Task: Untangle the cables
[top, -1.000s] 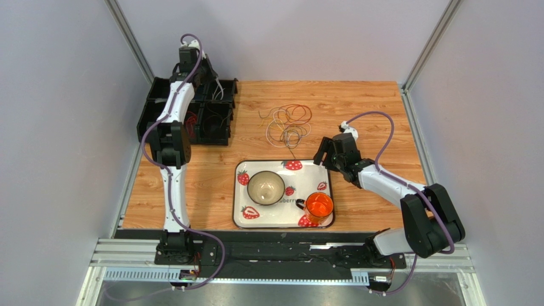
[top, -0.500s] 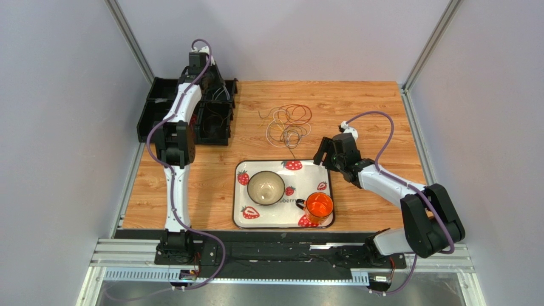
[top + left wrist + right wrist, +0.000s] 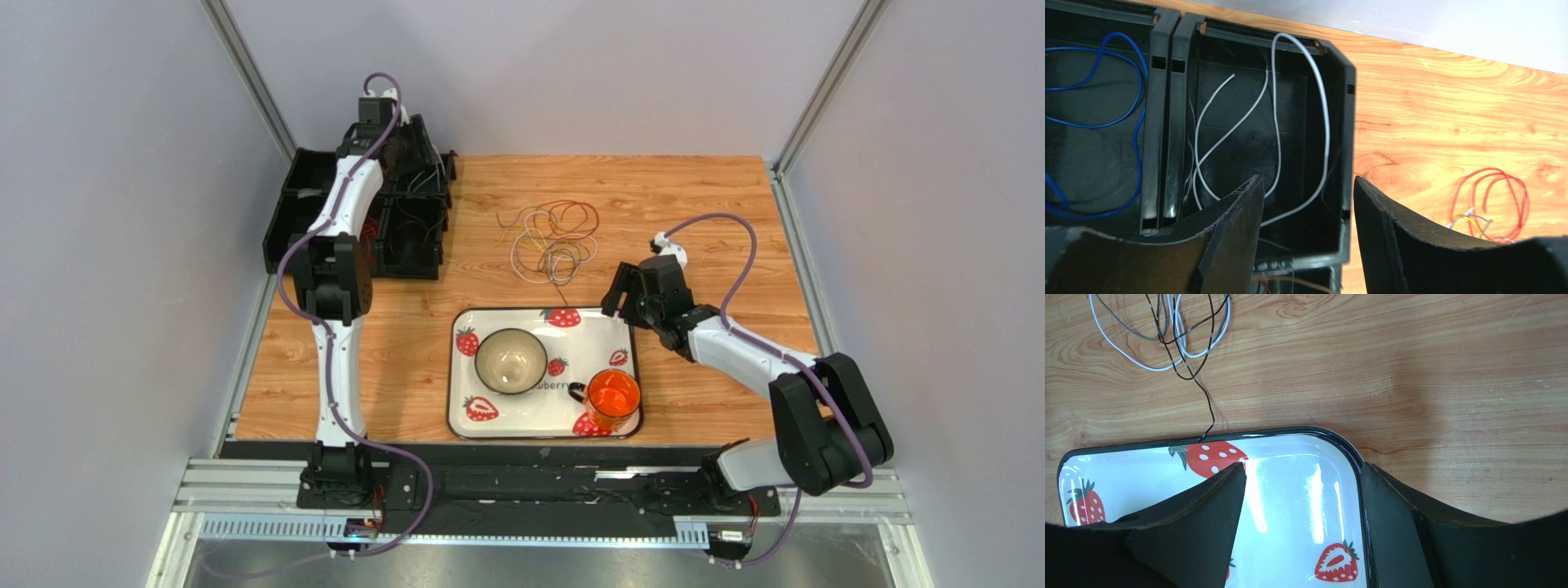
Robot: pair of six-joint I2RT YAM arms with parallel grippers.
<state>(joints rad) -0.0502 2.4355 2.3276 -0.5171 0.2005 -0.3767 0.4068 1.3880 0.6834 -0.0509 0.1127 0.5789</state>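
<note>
Item 1: cables (image 3: 555, 237). A loose tangle of thin loops in red, white, yellow and dark colours. It lies on the wooden table (image 3: 711, 202) at upper centre of the top view, just above the tray. The right wrist view shows, at upper left, white loops (image 3: 1118, 350) crossed by a dark strand (image 3: 1208, 410) whose end reaches the tray rim

Item 2: black bin (image 3: 417, 239). Compartmented, at upper left of the top view. In the left wrist view a white cable (image 3: 1274, 92) lies coiled in the centre compartment and a blue cable (image 3: 1137, 135) in the compartment to its left. Red loops (image 3: 1496, 184) lie on bare wood near the right edge

Item 3: tray (image 3: 546, 418). White with a strawberry print, at lower centre. It holds a bowl (image 3: 512, 360) and an orange cup (image 3: 612, 396)

Item 4: left gripper (image 3: 1308, 190). Above the compartment with the white cable, fingers apart, nothing between them

Item 5: right gripper (image 3: 1303, 478). Over the tray's upper right corner, fingers apart, holding nothing
</note>
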